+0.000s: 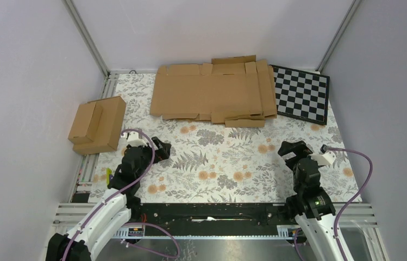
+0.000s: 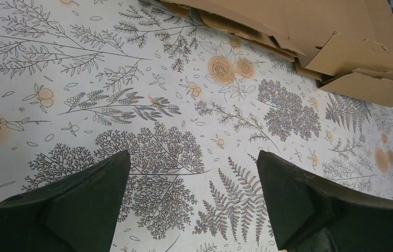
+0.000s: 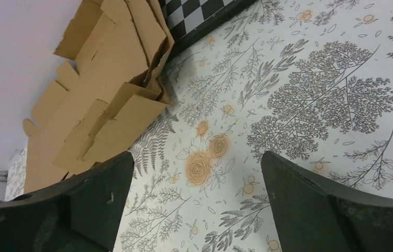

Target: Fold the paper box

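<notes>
Overhead, two robot arms sit at the near edge of a desk [image 1: 228,163] covered in a floral cloth. The left end effector [image 1: 163,149] and right end effector [image 1: 288,148] both hover low over bare cloth, jaws spread wide and holding nothing.

The paper box [image 1: 265,89], not yet folded, lies at the far middle of the desk, well apart from both arms. It is brown corrugated card with creased flaps, a few lifting slightly at the near right corner. It appears partly overlapped by a wider flat cardboard blank [image 1: 206,89], and exactly where one sheet ends is hard to tell. A checkerboard [image 1: 301,93] touches its right side. Two joined small boxes [image 1: 98,125] stand at the far left.

The card looks light and stiff, bending readily only along its creases, and likely to slide on the cloth. The raised near flaps seem the easiest edge to pinch.
</notes>
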